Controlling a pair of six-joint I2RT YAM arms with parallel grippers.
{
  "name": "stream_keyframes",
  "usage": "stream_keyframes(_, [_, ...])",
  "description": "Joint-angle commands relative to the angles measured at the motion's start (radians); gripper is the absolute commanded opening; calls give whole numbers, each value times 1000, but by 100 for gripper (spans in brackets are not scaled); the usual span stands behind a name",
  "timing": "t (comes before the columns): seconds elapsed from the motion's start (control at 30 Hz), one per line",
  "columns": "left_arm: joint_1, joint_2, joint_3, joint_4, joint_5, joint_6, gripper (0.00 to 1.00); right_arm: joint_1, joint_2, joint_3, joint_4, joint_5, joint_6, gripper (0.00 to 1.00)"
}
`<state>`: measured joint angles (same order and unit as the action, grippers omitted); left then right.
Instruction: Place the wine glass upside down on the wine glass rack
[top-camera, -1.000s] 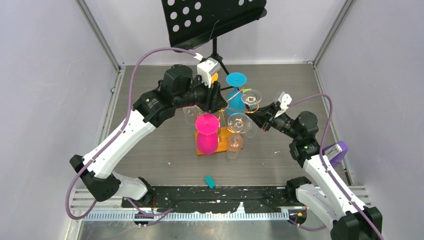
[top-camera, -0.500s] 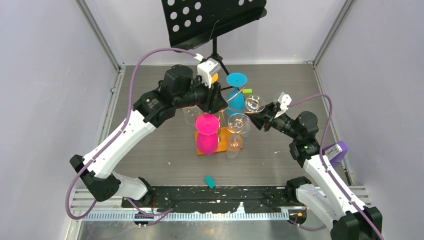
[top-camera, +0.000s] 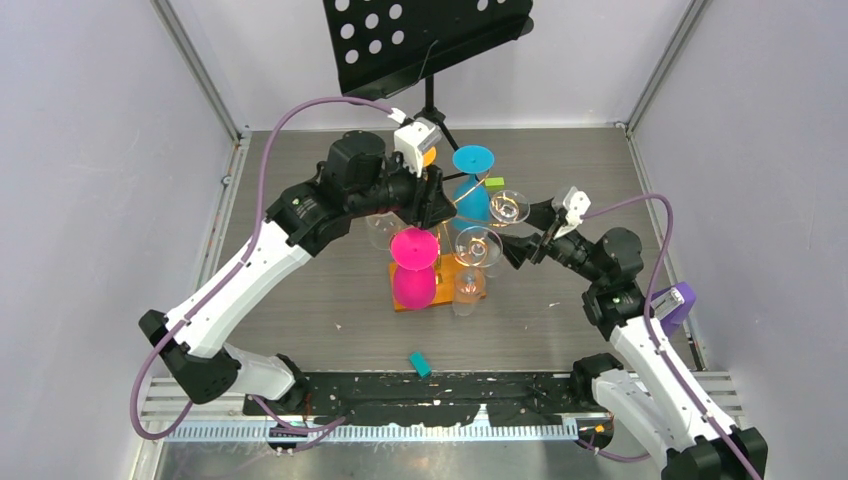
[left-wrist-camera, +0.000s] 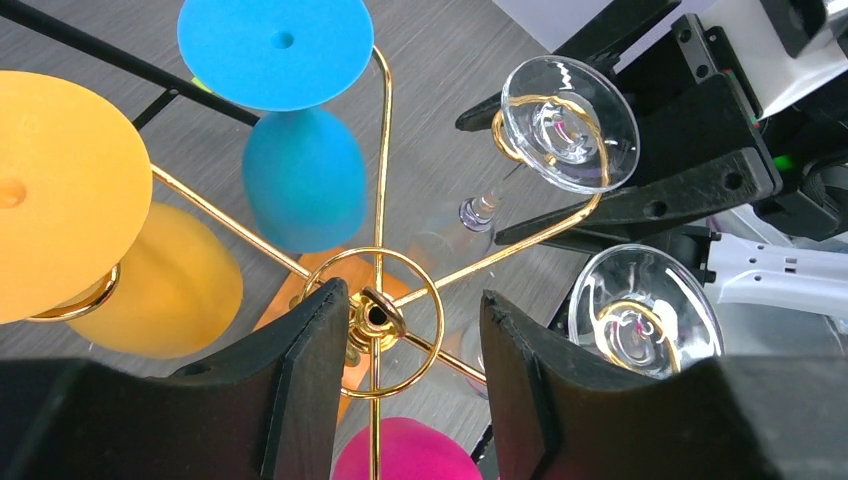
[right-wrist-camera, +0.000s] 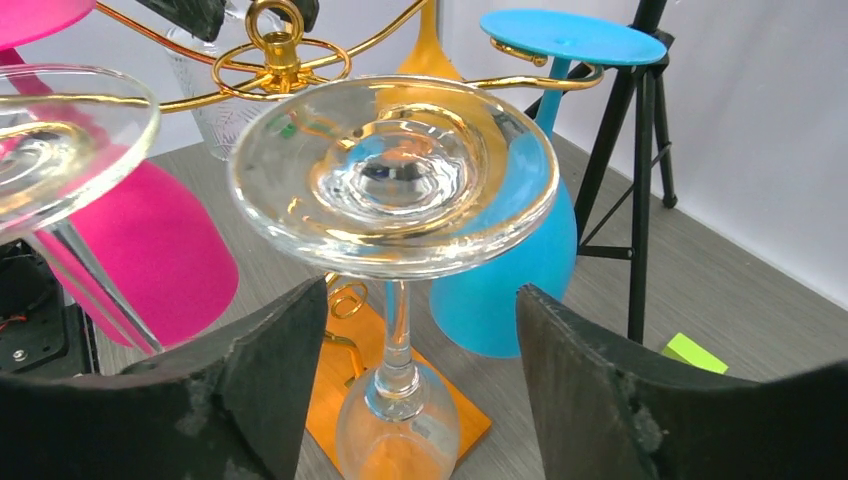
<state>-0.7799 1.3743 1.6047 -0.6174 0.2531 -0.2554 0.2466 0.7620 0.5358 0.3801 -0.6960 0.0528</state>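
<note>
The wine glass (top-camera: 507, 207) is clear and hangs upside down by its foot (right-wrist-camera: 395, 175) from a loop arm of the wine glass rack (left-wrist-camera: 375, 315). The rack is gold wire on an orange base (right-wrist-camera: 340, 375). My right gripper (right-wrist-camera: 420, 295) is open. Its fingers stand on either side of the glass's stem (right-wrist-camera: 398, 330) without touching it. My left gripper (left-wrist-camera: 415, 300) is above the rack and open, with the central hub close to its left finger. In the top view the left gripper (top-camera: 428, 200) is over the rack's middle and the right gripper (top-camera: 525, 232) is just right of the glass.
Pink (top-camera: 413, 265), blue (top-camera: 472, 180), orange (left-wrist-camera: 60, 180) and a second clear glass (top-camera: 478, 245) hang on the same rack. A black music stand (top-camera: 420, 35) rises behind. A green block (top-camera: 494, 183) and a teal block (top-camera: 420, 364) lie on the table.
My right gripper opened off the clear glass's stem and drew back a little to the right. The glass stays hanging on the rack arm. The left gripper's jaws widened slightly.
</note>
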Motion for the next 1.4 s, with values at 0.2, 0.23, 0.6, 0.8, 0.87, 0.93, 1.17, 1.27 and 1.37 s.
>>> stream_keyframes(0.2, [4, -135, -47, 189, -5, 9, 58, -2, -120, 60, -135, 81, -47, 91])
stream_keyframes(0.23, [4, -151, -60, 210, -9, 10, 60, -2, -139, 58, -153, 89, -47, 93])
stream_keyframes(0.6, [4, -474, -401, 465, -317, 100, 83, -2, -383, -52, -242, 422, 82, 99])
stream_keyframes(0.8, [4, -680, -605, 417, -631, 22, 99, -2, -486, -103, -320, 717, 215, 99])
stream_keyframes(0.87, [4, -728, -662, 328, -751, -57, 99, -2, -506, -130, -322, 814, 259, 99])
stream_keyframes(0.93, [4, -776, -729, 246, -802, -141, 100, -2, -513, -153, -318, 854, 273, 99])
stream_keyframes(1.17, [3, -831, -862, 34, -855, -376, 100, -3, -457, -162, -400, 1023, 323, 99])
stream_keyframes(1.27, [4, -794, -855, -11, -875, -385, 100, -2, -415, -147, -436, 1043, 352, 96])
stream_keyframes(1.37, [4, -771, -857, -26, -903, -391, 100, -2, -376, -140, -450, 1044, 376, 95])
